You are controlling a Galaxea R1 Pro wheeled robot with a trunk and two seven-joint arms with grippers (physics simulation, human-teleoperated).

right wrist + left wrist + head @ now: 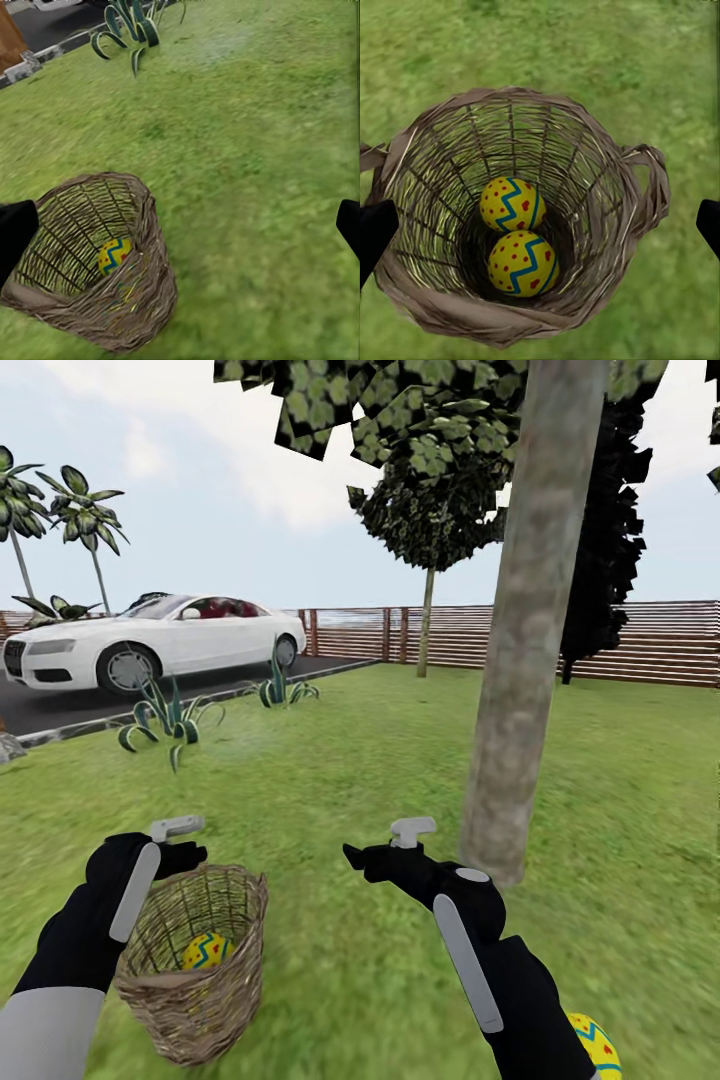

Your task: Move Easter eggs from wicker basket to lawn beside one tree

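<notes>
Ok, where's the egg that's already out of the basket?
In the head view, that egg lies on the lawn at bottom right, beside the right arm, near the tree.

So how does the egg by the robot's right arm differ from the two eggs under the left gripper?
The egg on the lawn lies out on open grass near the tree trunk; the two eggs in the wicker basket sit at its bottom, side by side. The lawn egg is partly hidden by the right arm; the basket pair show whole in the left wrist view. All three are yellow with red dots and blue-green zigzags.
</notes>
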